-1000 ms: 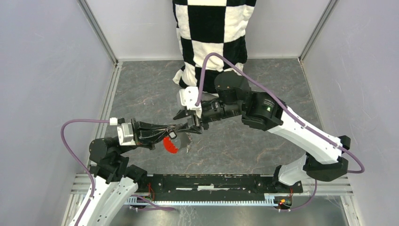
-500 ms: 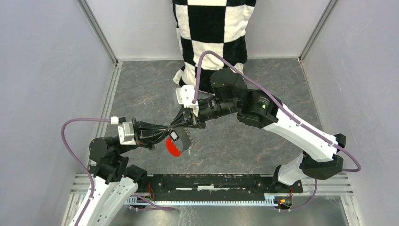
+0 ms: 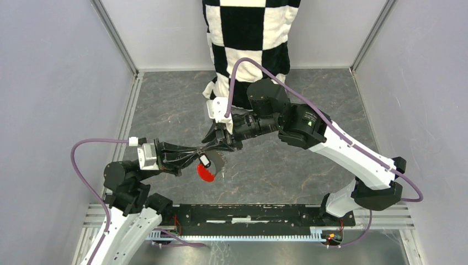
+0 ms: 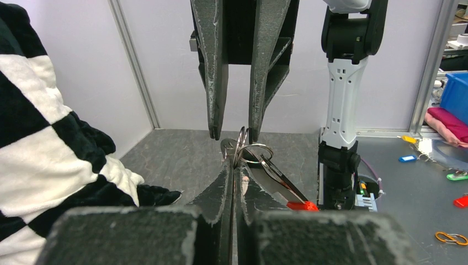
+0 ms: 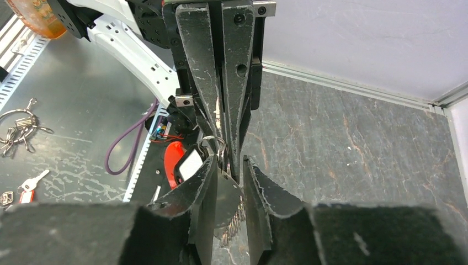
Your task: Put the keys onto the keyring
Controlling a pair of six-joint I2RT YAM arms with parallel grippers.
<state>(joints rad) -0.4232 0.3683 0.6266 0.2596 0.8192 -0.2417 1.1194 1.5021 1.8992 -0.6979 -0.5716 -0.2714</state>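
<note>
**Surfaces and materials**

- Bench (image 3: 309, 165): dark grey stone-look sheet with pale veining, matt.
- Keyring (image 4: 255, 150): thin silvery metal wire, polished and bright.
- Red tag (image 3: 205, 173): red plastic, smooth and glossy.
- Key (image 5: 190, 164): black plastic head, smooth, with a flat white label face.
- Left end effector (image 4: 233, 165) and right end effector (image 4: 233, 135): black plastic fingers, matt and coarse-grained, their edges scuffed to pale grey.
- Arm shells (image 3: 353, 157): white plastic, smooth with a slight sheen. The joints are black and matt.
- Cable (image 3: 105, 139): purple sheath, smooth.
- Cloth (image 3: 248, 33): black-and-white checked fleece, plush and matt.
- Walls (image 3: 49, 83): pale panels, matt.
- Frame posts (image 3: 114, 36): bare aluminium with a dull sheen.
</note>
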